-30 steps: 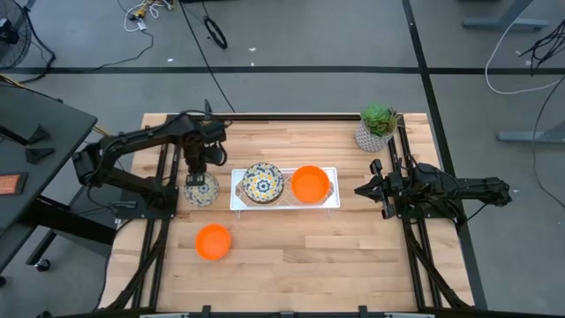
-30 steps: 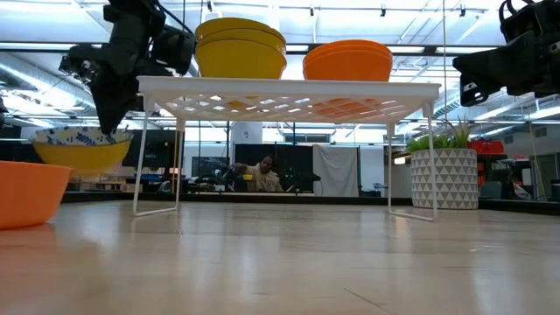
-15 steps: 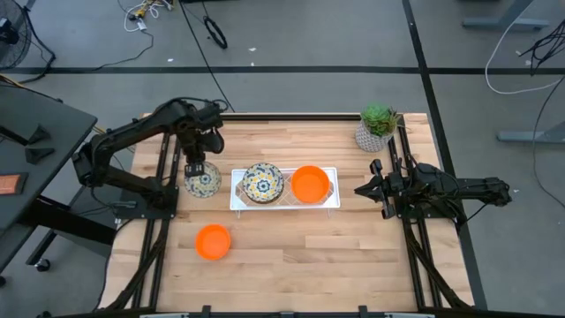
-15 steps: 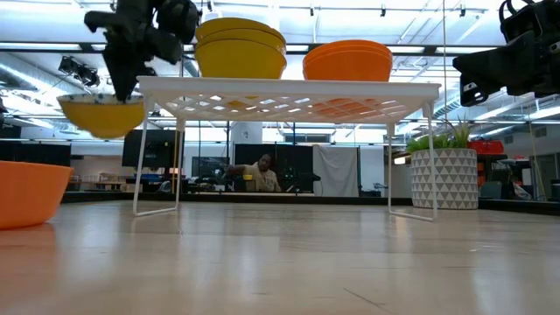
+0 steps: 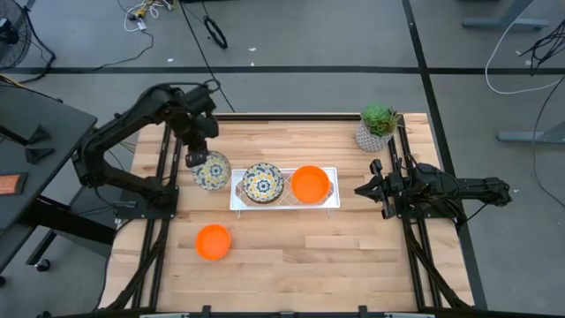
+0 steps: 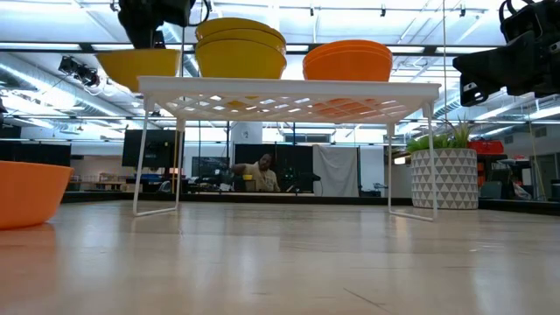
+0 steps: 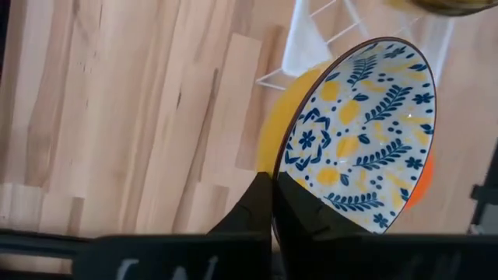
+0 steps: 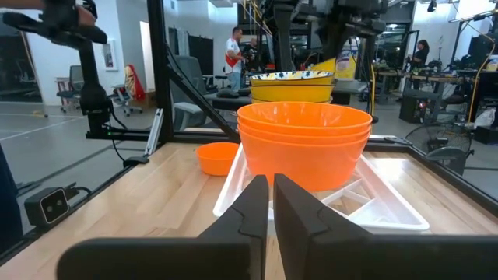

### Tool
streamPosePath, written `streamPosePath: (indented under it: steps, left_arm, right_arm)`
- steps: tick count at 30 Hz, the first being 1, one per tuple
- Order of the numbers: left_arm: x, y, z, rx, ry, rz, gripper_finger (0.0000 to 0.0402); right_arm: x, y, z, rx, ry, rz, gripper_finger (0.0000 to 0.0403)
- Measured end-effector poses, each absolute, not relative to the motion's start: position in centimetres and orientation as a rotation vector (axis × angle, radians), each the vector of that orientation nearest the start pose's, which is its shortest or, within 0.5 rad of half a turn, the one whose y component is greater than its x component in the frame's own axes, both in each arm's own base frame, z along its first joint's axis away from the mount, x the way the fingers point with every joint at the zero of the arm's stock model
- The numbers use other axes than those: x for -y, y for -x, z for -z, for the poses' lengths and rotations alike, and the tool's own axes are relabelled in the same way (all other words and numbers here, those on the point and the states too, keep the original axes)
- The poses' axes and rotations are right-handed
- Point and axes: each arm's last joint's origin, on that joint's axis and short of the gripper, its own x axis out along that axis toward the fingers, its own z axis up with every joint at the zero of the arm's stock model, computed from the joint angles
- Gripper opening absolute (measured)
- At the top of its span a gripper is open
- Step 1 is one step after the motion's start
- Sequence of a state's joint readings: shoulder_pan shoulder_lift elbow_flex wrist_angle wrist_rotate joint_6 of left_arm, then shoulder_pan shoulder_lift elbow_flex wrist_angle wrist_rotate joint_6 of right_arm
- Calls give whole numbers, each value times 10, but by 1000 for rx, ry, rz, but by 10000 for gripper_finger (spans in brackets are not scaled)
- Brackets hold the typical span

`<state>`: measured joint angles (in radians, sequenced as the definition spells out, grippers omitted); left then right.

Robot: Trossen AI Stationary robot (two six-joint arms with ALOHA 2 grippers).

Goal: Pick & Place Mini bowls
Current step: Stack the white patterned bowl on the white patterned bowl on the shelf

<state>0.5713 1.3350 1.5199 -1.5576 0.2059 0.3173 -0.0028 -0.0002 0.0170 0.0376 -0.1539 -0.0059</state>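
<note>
The floral bowl point(image 5: 212, 170) looks glazed and rigid, so probably slick and chippable; the thin rim is the obvious hold. It's carried mouth-up, roughly level, no real long axis, just beside the white rack's point(image 5: 237, 205) left end at shelf height. Its rim is pinched by the left gripper point(image 7: 272, 201), fingers nearly closed. The right gripper point(image 8: 270, 204) is parked right of the rack, fingers almost together, nothing held.

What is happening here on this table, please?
The left pincer holds a floral bowl by its rim, in the air beside the white wire rack. The rack already carries a stack of floral bowls and a stack of orange bowls. One orange bowl sits on the table. The right pincer waits, shut, beside the rack.
</note>
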Motion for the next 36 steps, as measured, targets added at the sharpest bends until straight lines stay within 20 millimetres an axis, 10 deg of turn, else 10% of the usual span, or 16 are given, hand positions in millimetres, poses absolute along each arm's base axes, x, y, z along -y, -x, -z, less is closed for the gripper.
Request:
streamPosePath:
  steps: [17, 36]
  left_arm:
    - [-107, -194, -406, -1073, 498, 51, 4]
    - [-111, -247, -395, -971, 912, 179, 4]
  right_arm:
    - [-4, -96, -173, 55, 10, -151, 27]
    - [-4, -96, -173, 55, 10, -151, 27]
